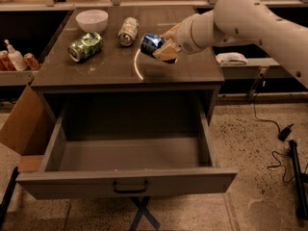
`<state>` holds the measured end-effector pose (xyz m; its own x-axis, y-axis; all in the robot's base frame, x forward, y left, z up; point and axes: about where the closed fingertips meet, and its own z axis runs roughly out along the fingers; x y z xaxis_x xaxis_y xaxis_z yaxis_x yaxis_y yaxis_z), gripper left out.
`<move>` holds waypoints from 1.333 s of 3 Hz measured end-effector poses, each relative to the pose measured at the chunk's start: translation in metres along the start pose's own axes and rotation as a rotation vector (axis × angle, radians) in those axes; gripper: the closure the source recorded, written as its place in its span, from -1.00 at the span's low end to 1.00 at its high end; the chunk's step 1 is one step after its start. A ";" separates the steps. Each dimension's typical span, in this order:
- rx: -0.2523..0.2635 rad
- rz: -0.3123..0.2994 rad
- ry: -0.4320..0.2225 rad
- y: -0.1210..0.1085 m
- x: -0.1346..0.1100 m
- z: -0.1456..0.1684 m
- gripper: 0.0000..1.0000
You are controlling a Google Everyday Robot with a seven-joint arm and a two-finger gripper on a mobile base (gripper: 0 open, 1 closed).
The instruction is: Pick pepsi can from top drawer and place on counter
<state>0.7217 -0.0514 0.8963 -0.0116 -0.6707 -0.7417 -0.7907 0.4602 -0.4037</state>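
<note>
The pepsi can [149,43] is dark blue with a silver end and is held tilted on its side just above the counter [110,69], near the white arc [136,66]. My gripper [161,48] reaches in from the right and is opening around the can. The top drawer [127,184] is pulled wide open below the counter; its inside shows nothing in it, and the dark bar handle [130,186] sits at the middle of its front panel.
On the counter stand a white bowl [92,20], a green-patterned can [85,46] lying on its side, and a pale green-and-white can [128,31]. A cardboard box [21,129] stands left of the drawer. Cables [276,143] lie on the floor at right.
</note>
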 end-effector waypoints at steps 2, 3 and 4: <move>-0.021 0.037 0.033 -0.014 0.014 0.018 -0.47; -0.030 0.046 0.042 -0.016 0.019 0.025 -0.91; -0.035 0.051 0.045 -0.016 0.021 0.028 -1.00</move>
<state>0.7511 -0.0568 0.8719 -0.0791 -0.6729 -0.7354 -0.8091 0.4743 -0.3470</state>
